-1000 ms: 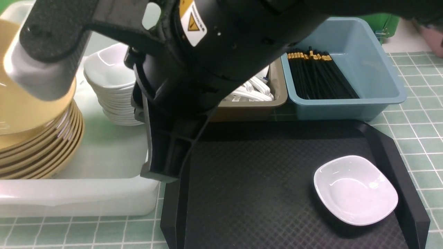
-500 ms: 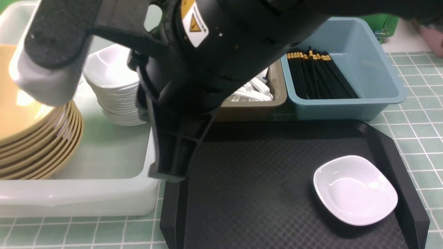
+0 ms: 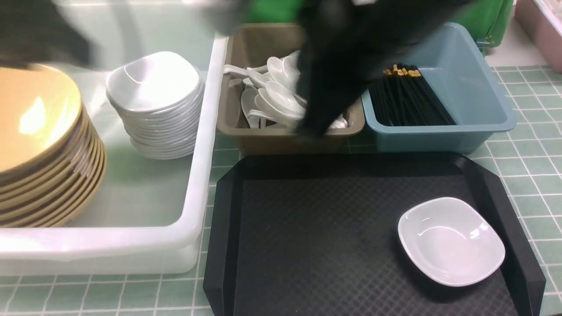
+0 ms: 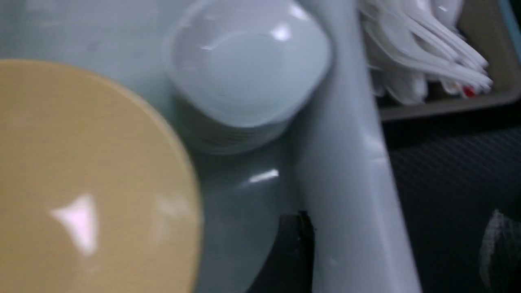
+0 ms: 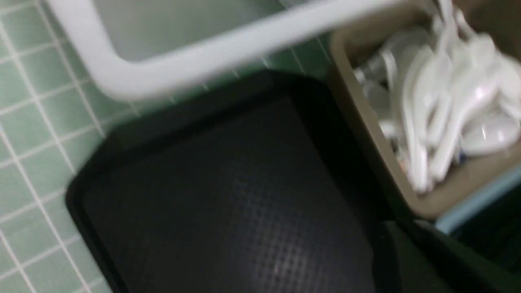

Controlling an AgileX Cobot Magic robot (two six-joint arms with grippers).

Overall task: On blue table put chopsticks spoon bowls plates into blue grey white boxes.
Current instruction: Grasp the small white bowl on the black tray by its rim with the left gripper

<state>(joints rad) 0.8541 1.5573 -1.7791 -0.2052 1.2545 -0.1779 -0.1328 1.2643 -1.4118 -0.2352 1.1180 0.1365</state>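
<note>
Bowls (image 3: 37, 118), spoons (image 3: 274, 98) and chopsticks (image 3: 408, 98) look sorted; one white dish (image 3: 451, 241) remains, near the tray's (image 3: 307, 237) right edge. Left hand (image 4: 392, 244) spread, right hand (image 5: 407, 256), though blurred, apparently clenched.

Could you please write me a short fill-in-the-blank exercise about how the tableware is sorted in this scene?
The black chopsticks lie in the ____ box.
The white spoons are piled in the ____ box.
The yellow plates are stacked inside the large ____ tub.
The one white dish outside the tub rests on the black ____.

Missing words, in order: blue; olive-grey; white; tray.
</note>
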